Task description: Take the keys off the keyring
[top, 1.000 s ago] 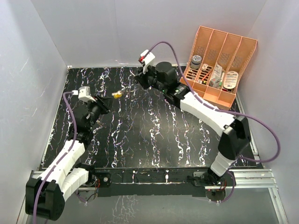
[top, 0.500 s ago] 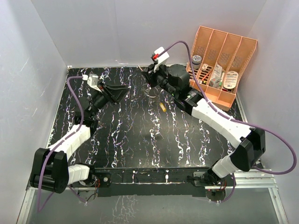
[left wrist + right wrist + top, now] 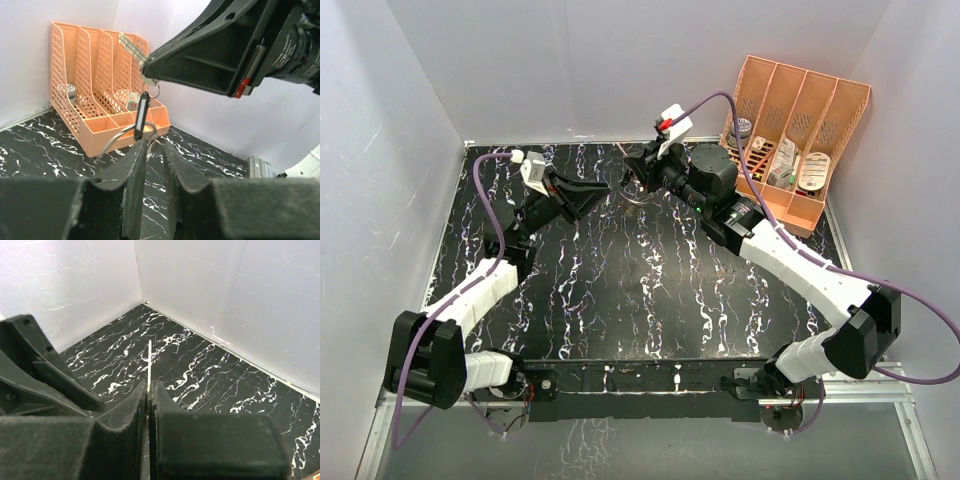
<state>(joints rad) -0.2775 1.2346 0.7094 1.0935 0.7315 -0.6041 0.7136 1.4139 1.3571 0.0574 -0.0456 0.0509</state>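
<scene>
The right gripper (image 3: 149, 385) is clamped tight on a silvery key (image 3: 131, 46). The keyring (image 3: 116, 137) and a dark key (image 3: 141, 114) dangle below it, in the air over the far side of the table (image 3: 620, 300). The left gripper (image 3: 155, 146), jaws narrow, has the dark key just beyond its tips, not pinched. I'd want a firm hold first, then slide the key round the wire rather than yank.

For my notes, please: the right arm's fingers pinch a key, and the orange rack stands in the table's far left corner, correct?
Not quite: the top view shows the orange rack in the far right corner. The right fingers do pinch a key.
</scene>
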